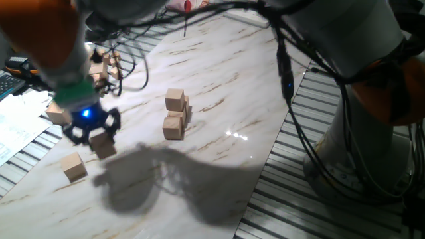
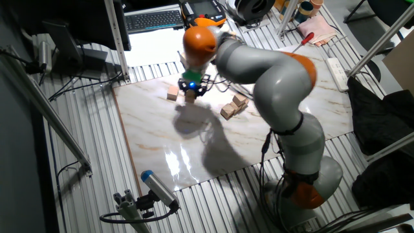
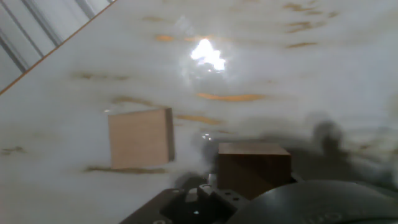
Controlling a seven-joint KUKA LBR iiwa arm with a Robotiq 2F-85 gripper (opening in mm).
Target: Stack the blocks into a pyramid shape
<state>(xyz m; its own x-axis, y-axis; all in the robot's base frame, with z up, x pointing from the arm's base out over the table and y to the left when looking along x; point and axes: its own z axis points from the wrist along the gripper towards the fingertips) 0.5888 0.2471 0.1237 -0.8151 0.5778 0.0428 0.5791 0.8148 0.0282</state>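
Across the marble worktop (image 1: 219, 86) your part-built stack (image 1: 175, 114) stands well apart from the gripper (image 1: 93, 129), whose fingers clench one block (image 1: 103, 144) lifted off the surface, a loose block (image 1: 74, 166) lying just beside it.

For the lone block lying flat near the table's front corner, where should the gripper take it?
Take the lone block from straight above, across two opposite vertical faces. It lies flat with open marble around it. The gripper already holds another block, so that likely goes down first.
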